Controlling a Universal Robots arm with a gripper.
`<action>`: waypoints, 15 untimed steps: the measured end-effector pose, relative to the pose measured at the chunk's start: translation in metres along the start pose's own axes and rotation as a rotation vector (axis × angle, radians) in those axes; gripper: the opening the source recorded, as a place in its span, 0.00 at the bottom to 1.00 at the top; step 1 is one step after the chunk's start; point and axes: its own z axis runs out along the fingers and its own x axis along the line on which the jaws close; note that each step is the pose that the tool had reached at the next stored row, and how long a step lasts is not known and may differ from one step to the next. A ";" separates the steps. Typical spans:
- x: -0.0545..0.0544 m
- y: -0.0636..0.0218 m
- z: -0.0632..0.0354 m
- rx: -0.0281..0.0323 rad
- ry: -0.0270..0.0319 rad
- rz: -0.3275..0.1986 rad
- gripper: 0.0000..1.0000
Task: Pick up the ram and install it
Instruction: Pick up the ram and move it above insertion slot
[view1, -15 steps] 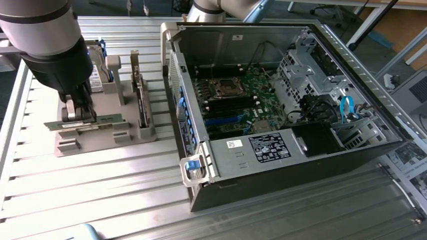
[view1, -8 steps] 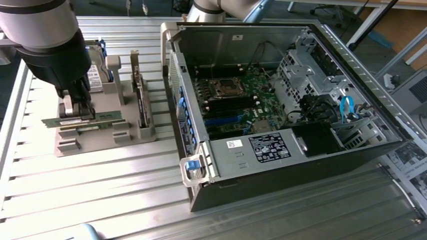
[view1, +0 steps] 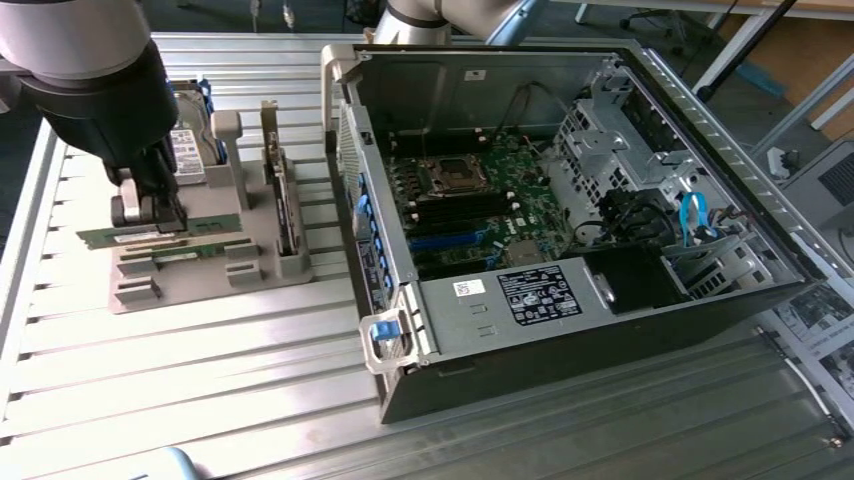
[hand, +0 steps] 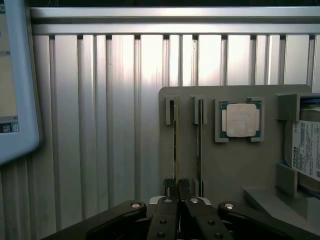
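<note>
The ram (view1: 200, 226) is a long green stick held above the grey parts holder (view1: 274, 272) at the exterior view's left. My gripper (view1: 150, 222) stands over its middle, fingers shut on it. In the wrist view the ram (hand: 175, 145) shows edge-on as a thin yellowish line above its slot, and my gripper (hand: 176, 184) pinches its middle between two black fingers (hand: 170, 186). A second stick (hand: 200, 140) stands edge-on in the slot beside it, apart from the fingers.
The open computer case (view1: 694, 130) lies at the exterior view's right, motherboard (view1: 521, 165) and its long memory slots (view1: 461, 212) exposed. On the holder are a silver processor chip (hand: 241, 120), a hard drive (hand: 306, 150) and an upright expansion card (view1: 280, 195). Ribbed metal tabletop (view1: 200, 380) all around.
</note>
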 end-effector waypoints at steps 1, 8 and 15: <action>0.000 0.0000 -0.0011 0.0000 0.0000 0.000 0.12; 0.000 -0.0001 -0.0097 0.0001 -0.0001 0.000 0.12; 0.000 -0.0003 -0.0179 0.0001 0.0000 0.000 0.12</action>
